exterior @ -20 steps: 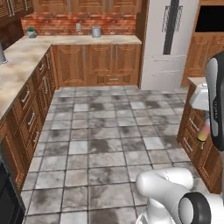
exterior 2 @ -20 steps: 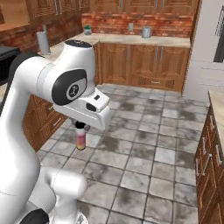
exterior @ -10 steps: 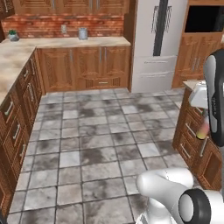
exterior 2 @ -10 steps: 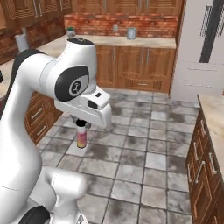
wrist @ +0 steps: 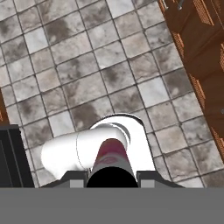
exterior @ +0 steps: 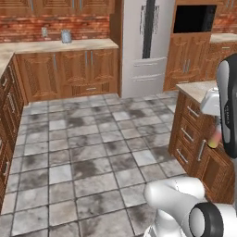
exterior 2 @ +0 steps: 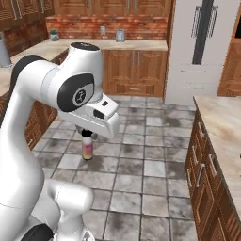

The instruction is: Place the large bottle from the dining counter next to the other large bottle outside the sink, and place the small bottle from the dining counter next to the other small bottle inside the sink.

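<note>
The dark-capped bottle with a pink body fading to yellow-orange (exterior 2: 87, 147) is held upright under the white arm's gripper (exterior 2: 86, 135), at nine o'clock in the right base view, above the grey tiled floor (exterior 2: 141, 174). The jaws are closed on its capped neck. It is judged rigid, smooth and possibly slippery; a grip just below the cap seems safest.

Large bottle (exterior 2: 87, 147): cap visible just under the white hand housing in the right base view; hand's fingers could not be made out there. Left base view: arm covered most of the bottle (exterior: 215, 138), an orange sliver showing. Two small items on far tabletop (exterior 2: 120, 36) too small to identify.
</note>
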{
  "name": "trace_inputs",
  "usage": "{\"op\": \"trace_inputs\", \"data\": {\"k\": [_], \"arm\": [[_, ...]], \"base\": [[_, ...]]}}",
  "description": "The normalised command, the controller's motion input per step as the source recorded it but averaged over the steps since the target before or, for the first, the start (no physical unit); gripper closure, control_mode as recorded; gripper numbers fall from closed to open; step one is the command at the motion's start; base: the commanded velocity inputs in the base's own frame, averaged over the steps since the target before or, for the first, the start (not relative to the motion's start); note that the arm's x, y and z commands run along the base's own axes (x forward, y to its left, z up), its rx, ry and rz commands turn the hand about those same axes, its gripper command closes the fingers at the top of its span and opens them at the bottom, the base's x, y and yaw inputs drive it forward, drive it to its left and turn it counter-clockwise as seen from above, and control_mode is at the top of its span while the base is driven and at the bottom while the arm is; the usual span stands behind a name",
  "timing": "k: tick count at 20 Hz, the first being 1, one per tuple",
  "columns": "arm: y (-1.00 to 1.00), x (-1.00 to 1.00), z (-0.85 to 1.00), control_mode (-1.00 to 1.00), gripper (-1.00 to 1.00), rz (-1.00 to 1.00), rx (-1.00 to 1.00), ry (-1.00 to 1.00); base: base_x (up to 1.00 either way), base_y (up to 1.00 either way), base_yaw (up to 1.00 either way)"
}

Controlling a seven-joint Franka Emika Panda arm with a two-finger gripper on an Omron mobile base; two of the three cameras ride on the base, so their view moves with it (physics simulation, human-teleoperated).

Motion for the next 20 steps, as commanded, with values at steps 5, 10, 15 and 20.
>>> {"op": "trace_inputs", "data": {"k": [5,10,15,20], "arm": [[0.00,0.00,0.00,1.00,1.00,0.00,0.00,0.00],[0.00,0.00,0.00,1.00,1.00,0.00,0.00,0.00],[0.00,0.00,0.00,1.00,1.00,0.00,0.00,0.00],[0.00,0.00,0.00,1.00,1.00,0.00,0.00,0.00]], "base": [[0.00,0.00,-0.25],[0.00,0.00,-0.25],[0.00,0.00,-0.25],[0.00,0.00,-0.25]]}}
